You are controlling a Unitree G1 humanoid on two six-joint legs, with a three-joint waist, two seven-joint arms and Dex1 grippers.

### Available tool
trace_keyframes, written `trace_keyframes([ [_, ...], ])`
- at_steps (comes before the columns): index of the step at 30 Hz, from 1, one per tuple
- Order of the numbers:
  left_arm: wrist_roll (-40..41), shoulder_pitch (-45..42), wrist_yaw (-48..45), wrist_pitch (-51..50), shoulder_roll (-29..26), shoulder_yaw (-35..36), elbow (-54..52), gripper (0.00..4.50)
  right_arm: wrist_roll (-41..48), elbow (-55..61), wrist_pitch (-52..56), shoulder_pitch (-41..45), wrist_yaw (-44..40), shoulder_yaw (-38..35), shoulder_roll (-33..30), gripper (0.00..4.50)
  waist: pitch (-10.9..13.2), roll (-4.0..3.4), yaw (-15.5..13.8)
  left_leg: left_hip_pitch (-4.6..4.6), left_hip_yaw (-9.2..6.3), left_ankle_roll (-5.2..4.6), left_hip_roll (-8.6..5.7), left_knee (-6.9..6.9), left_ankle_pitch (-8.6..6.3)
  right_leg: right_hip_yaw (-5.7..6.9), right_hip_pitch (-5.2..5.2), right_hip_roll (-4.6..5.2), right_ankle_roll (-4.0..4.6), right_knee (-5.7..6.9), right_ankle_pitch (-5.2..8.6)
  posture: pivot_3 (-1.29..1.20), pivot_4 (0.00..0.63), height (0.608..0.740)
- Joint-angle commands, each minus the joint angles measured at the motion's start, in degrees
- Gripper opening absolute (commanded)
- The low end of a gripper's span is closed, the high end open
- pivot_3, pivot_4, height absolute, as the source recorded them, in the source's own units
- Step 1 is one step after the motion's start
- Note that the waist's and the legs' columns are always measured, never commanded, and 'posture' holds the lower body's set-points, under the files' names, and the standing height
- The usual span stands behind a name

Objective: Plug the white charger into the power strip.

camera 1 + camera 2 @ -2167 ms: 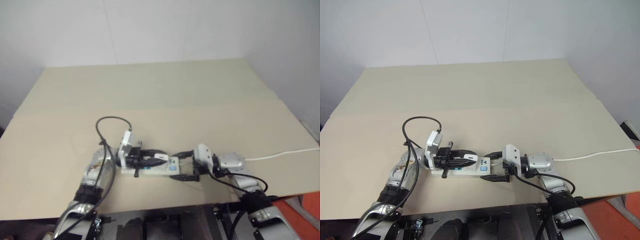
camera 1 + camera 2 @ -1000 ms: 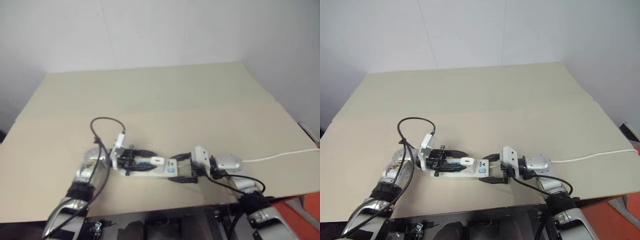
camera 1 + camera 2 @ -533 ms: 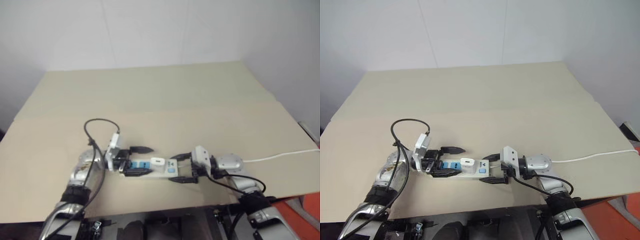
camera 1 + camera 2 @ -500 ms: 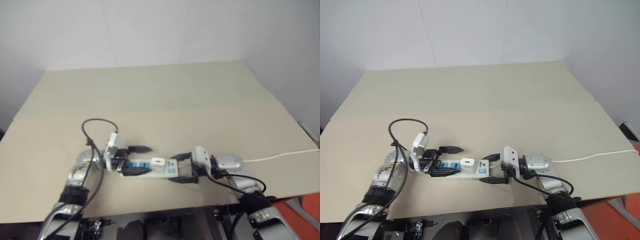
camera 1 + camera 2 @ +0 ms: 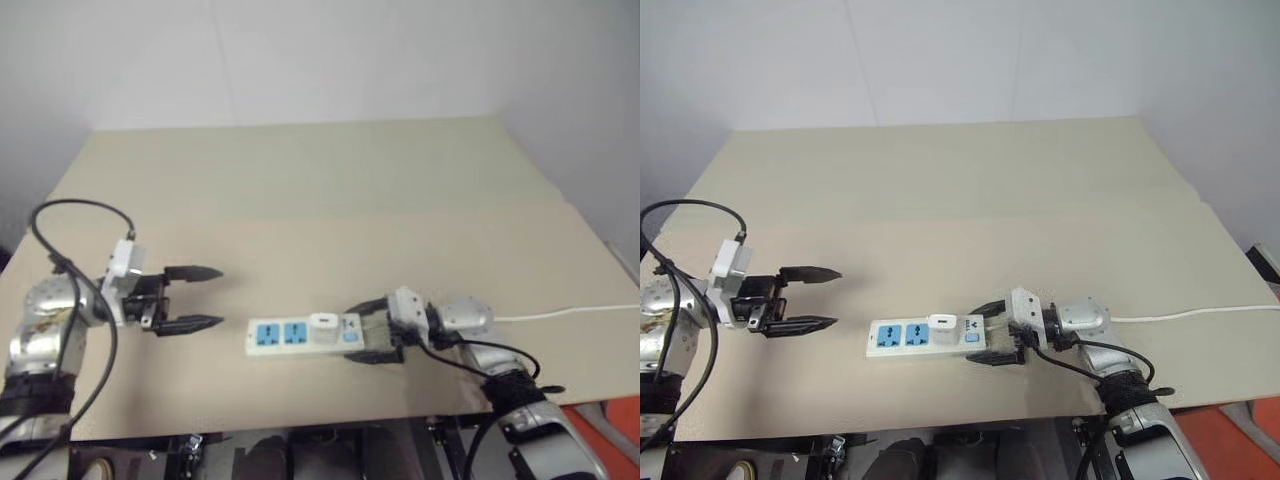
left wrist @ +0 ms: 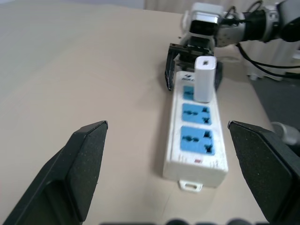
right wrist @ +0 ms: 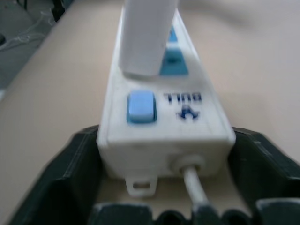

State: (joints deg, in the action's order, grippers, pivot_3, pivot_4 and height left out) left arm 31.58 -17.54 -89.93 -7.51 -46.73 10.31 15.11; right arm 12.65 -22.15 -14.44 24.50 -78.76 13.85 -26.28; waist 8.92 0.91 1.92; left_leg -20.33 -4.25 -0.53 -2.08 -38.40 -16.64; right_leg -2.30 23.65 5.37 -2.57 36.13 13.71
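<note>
Currently one power strip (image 5: pixel 305 336) lies on the table (image 5: pixel 300 190), with three blue outlets: two bare, one taken by the single white charger (image 5: pixel 322 322), standing upright in the outlet nearest the switch end. Left gripper (image 5: pixel 205 298) is well apart from the strip, jaws wide, empty. Right gripper (image 5: pixel 368 331) brackets the switch end, fingers spread either side of it; contact unclear. One thin cord (image 5: pixel 570 313) runs off right.

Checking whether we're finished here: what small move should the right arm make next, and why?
Probably draw the right gripper straight back off the power strip. The white charger already stands plugged in the outlet nearest the switch, the left gripper is open and clear, and the right fingers only flank the strip's end.
</note>
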Motion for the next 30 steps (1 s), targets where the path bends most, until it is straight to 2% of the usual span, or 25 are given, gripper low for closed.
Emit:
trace_keyframes([
  [1,0.92,1.49,1.83,0.33,0.64,1.88,-2.76,4.5,1.15,1.15,-0.64,-0.37,-0.43,-1.71,-1.16,4.46,0.01,0.0,0.0,-0.02,0.01,0.0,0.0,0.0,0.0,-0.01,0.03,0.0,0.0,0.0,0.0,0.0,0.15,0.74],
  [4,1.64,2.43,2.59,-0.53,0.79,2.27,-4.23,4.5,2.02,3.83,-0.39,-1.66,-0.62,-3.14,-3.1,4.46,0.01,0.0,-0.17,-0.29,0.03,0.03,-0.01,-0.02,0.02,-0.03,0.34,0.02,0.01,0.07,-0.01,0.0,0.15,0.74],
  [8,2.37,3.19,2.55,-1.41,-0.32,3.78,-5.14,4.5,5.77,9.75,2.09,-3.68,-2.79,-6.84,-9.44,4.46,0.1,-0.04,-0.7,-0.83,0.02,0.03,-0.01,-0.32,0.02,0.02,0.76,0.01,0.02,0.09,-0.04,0.0,0.15,0.74],
  [17,1.52,7.28,-0.86,0.0,-6.04,7.04,-4.94,4.5,17.99,25.23,14.01,-10.69,-8.84,-18.71,-26.49,4.46,0.2,-0.09,-0.89,-0.81,0.05,-0.02,0.04,-0.33,-0.01,0.03,0.67,-0.01,0.0,0.01,-0.05,0.0,0.15,0.74],
  [22,1.69,8.93,-0.12,0.73,-6.47,8.12,-5.2,4.5,19.98,29.39,15.68,-14.37,-8.12,-21.95,-28.55,4.46,0.2,-0.07,-1.0,-0.8,0.06,-0.03,0.04,-0.35,-0.02,0.02,0.62,0.01,0.0,0.03,-0.05,0.0,0.15,0.74],
  [30,2.11,9.62,2.25,-0.49,-5.06,7.4,-7.99,4.5,19.48,30.53,16.79,-16.22,-6.59,-23.29,-28.36,4.46,0.21,-0.06,-1.06,-0.81,0.07,-0.03,0.02,-0.38,-0.02,0.03,0.62,0.03,-0.01,0.03,-0.06,0.0,0.15,0.74],
])
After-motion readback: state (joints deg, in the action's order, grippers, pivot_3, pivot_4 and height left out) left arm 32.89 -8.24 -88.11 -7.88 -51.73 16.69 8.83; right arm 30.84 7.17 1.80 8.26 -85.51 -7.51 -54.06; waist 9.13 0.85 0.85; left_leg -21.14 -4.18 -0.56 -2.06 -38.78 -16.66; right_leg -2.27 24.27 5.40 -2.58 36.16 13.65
